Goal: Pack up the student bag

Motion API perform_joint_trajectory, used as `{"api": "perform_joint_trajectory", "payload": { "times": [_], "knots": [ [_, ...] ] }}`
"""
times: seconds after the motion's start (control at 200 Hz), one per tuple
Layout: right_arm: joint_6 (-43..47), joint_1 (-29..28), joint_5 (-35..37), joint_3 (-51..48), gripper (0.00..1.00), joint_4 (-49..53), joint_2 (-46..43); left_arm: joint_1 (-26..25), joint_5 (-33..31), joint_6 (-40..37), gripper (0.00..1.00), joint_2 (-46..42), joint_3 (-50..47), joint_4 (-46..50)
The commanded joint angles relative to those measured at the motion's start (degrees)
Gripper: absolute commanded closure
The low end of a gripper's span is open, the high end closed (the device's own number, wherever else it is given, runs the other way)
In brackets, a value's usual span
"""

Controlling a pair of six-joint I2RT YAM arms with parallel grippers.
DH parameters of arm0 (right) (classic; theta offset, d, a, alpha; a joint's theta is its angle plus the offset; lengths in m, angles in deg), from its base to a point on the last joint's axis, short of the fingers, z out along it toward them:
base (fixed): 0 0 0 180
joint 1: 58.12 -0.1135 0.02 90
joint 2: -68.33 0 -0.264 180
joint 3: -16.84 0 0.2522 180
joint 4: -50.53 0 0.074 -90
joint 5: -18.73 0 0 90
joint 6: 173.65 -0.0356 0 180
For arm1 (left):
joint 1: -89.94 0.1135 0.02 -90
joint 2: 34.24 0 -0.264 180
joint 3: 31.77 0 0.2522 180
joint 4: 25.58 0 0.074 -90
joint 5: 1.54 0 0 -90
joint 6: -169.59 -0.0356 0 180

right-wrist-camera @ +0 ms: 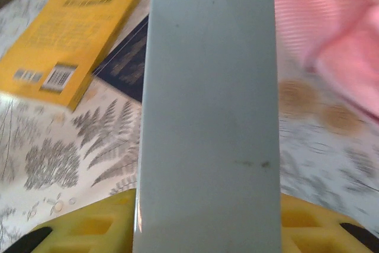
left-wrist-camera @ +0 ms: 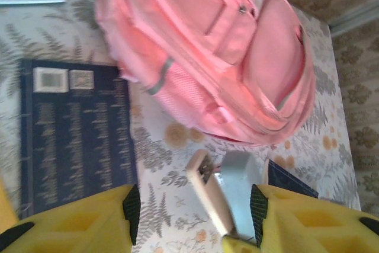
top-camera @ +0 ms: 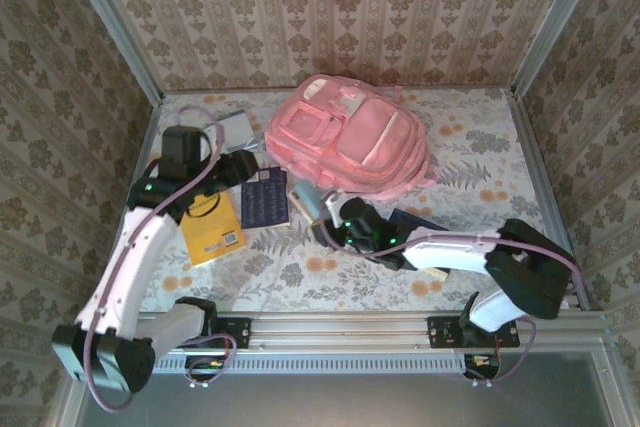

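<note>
Near centre: right gripper (top-camera: pixel 328 215) clamped on a pale grey-blue book (top-camera: pixel 304 196), tilted up off the flowered surface (top-camera: pixel 480 162). To the left: left gripper (top-camera: pixel 236 169) with jaws apart, nothing between them, above a yellow book (top-camera: pixel 212 229) and a dark blue book (top-camera: pixel 265 200) lying flat side by side. Farther back, at centre: pink backpack (top-camera: pixel 350 137) lying front pockets up, just beyond the held book.

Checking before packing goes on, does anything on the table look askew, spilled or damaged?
Nothing spilled or damaged. One oddity: the pale blue book stands tilted on edge in the right gripper, while the yellow book and dark blue book lie flat. The student bag shows no open compartment.
</note>
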Motion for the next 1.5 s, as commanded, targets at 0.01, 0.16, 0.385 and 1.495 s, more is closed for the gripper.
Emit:
{"api": "perform_joint_trajectory", "payload": {
  "times": [0.01,0.16,0.385,1.495],
  "knots": [
    [-6.88,3.65,6.30,-0.94,1.00,3.71,-9.84,-5.32,-1.91,-4.65,0.45,8.27,7.23,-3.09],
    [-12.11,12.94,8.37,-1.06,1.00,14.78,-19.31,-8.67,-0.92,-6.97,0.45,22.73,18.30,-3.32],
    [-15.83,24.21,9.80,-1.11,1.00,26.22,-29.39,-13.84,5.56,-6.86,0.44,42.69,35.63,-3.07],
    [-13.97,35.38,7.11,-4.48,1.00,29.42,-35.73,-21.77,13.04,-2.19,0.45,76.88,70.04,-1.51]
  ]
}}
